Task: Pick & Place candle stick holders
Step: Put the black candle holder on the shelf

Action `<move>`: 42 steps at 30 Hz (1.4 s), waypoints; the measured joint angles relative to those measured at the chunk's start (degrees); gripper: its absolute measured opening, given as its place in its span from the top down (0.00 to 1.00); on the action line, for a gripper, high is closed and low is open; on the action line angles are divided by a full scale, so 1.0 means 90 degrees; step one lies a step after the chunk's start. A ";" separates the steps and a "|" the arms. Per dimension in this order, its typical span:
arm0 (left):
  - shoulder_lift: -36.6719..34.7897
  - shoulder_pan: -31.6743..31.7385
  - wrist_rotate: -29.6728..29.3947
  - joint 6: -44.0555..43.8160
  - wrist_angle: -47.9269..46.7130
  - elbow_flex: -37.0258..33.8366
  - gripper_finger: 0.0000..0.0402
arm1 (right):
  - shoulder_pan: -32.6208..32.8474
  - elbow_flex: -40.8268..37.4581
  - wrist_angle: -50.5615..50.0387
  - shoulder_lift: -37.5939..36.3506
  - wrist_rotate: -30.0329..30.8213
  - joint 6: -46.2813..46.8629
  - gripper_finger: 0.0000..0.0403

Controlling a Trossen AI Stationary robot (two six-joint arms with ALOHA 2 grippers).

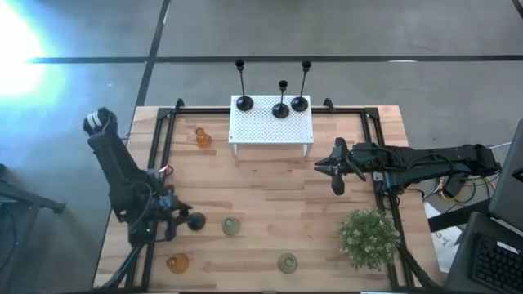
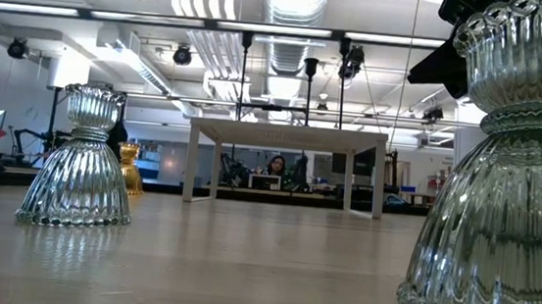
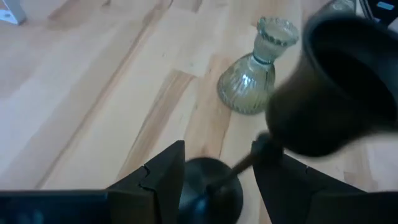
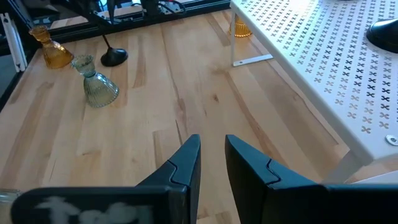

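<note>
Lab workshop, exposed ceiling ducts (image 2: 294, 1), concrete floor (image 1: 327, 33), workbench (image 1: 270, 196)

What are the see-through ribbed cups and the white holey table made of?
The pale green holders look like clear ribbed glass: the room shows through them and their ridges catch the light. The white rack looks like painted sheet metal, matte, punched with rows of small holes, though coated plastic can't be ruled out.

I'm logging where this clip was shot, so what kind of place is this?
Probably an open-plan lab or workshop, not a home. Exposed ceiling ducts and strip lights run overhead, a person sits at a desk far behind the white rack, and the wooden table carries a black frame with two robot arms.
</note>
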 joint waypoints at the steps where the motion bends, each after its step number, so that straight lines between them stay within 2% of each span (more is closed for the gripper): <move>1: 0.0000 0.0062 0.0017 0.0036 0.0018 0.0000 0.54 | 0.0000 -0.0001 0.0000 0.0000 0.0000 0.0000 0.83; 5: 0.0002 0.0185 0.0290 0.0047 0.0017 0.0000 0.66 | 0.0000 0.0000 -0.0002 0.0000 -0.0002 0.0001 0.83; 10: -0.0005 0.0185 0.0146 0.0047 0.0014 -0.0003 0.94 | 0.0000 -0.0001 -0.0002 0.0000 -0.0005 0.0001 0.83; 19: -0.0083 0.0323 -0.1916 0.0765 0.0639 -0.0007 0.95 | 0.0000 0.0000 -0.0002 0.0000 -0.0007 -0.0115 0.83; 22: -0.0193 0.0589 -0.2127 0.1189 0.0953 -0.0005 0.95 | 0.0000 0.0000 0.0001 0.0000 -0.0007 -0.0147 0.83; 26: -0.0311 0.1262 -0.2092 0.2007 0.1135 0.0298 0.95 | 0.0000 0.0000 0.0007 0.0000 0.0001 -0.0167 0.83; 32: -0.0295 0.2879 -0.1318 0.3951 0.1419 0.1228 0.95 | 0.0000 -0.0002 0.0003 0.0000 0.0005 -0.0153 0.83; 38: -0.0060 0.5041 0.0469 0.5927 0.2539 0.1912 0.95 | 0.0000 0.0000 -0.0002 0.0000 0.0000 -0.0145 0.83; 42: 0.0238 0.6350 0.1509 0.6708 0.3025 0.2322 0.95 | 0.0000 -0.0001 -0.0005 0.0000 0.0000 -0.0143 0.83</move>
